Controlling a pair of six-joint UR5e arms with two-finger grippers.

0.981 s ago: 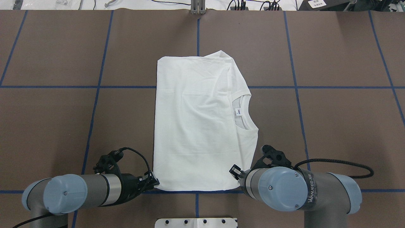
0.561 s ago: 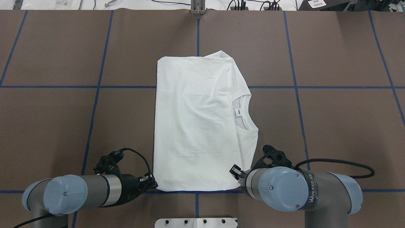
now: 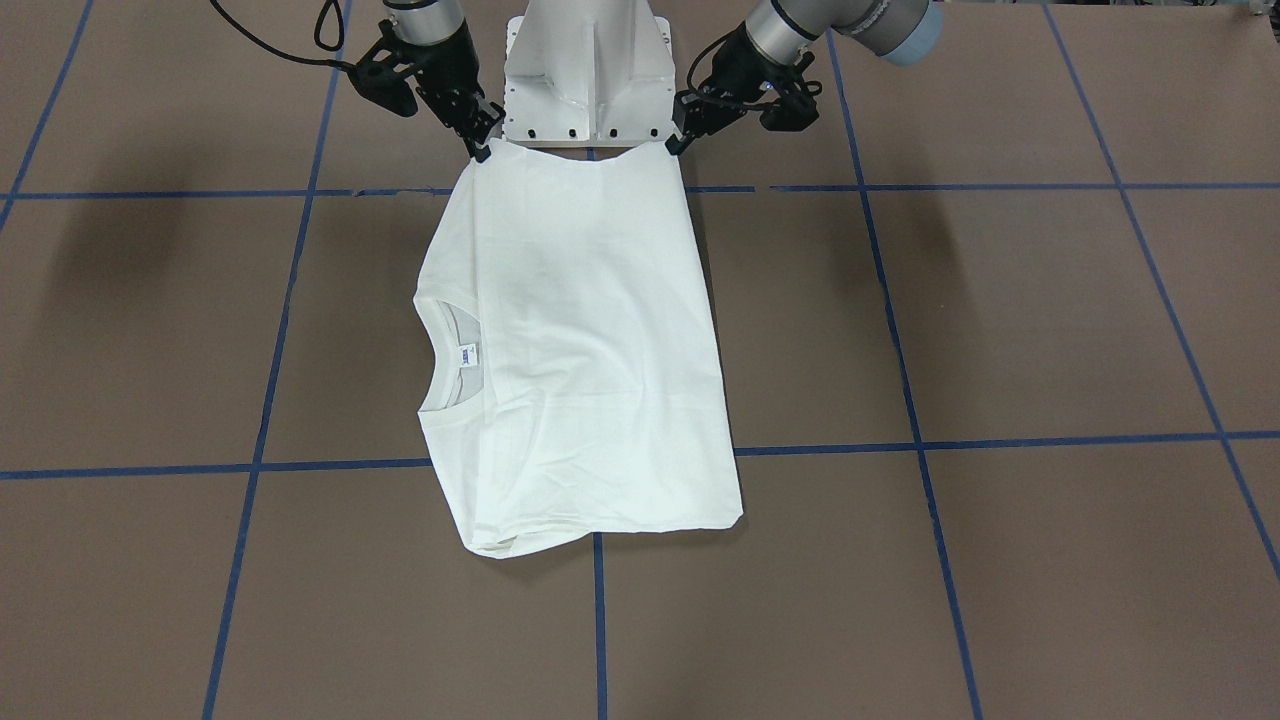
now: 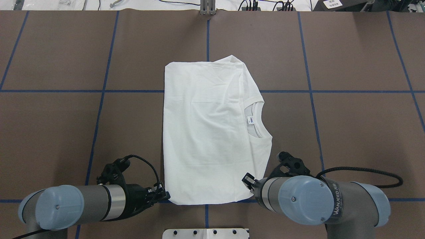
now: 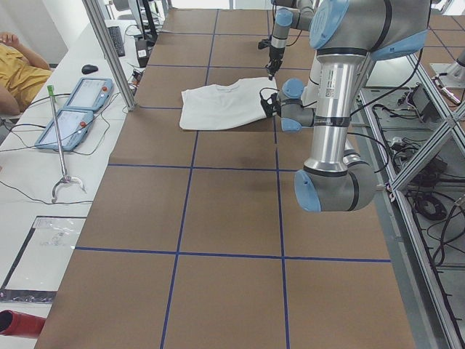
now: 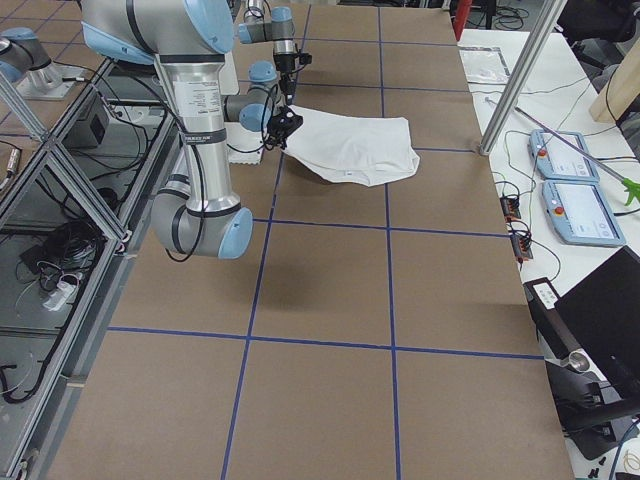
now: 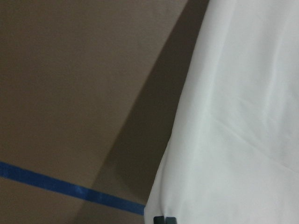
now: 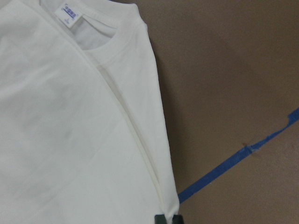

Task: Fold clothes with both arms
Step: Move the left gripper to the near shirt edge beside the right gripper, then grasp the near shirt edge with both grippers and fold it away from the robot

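Item 1, nearest me: my left pincer (image 3: 676, 146) and my right pincer (image 3: 481, 150) are each gripping one near corner of the T-shirt (image 4: 209, 132), jaws clamped on cloth. The near hem is hanging between them, seemingly just off the table (image 4: 348, 139). Neither arm is sitting nearer the garment than the other.
Item 2: the T-shirt is stretching straight away from both pincers, its long axis running near to far.
Item 3, midway, on my right: collar (image 4: 263, 117) and neck label (image 4: 251, 119).
Item 4, farthest: the far edge is lying flat on the table, and I am judging it the likely target for the fold.
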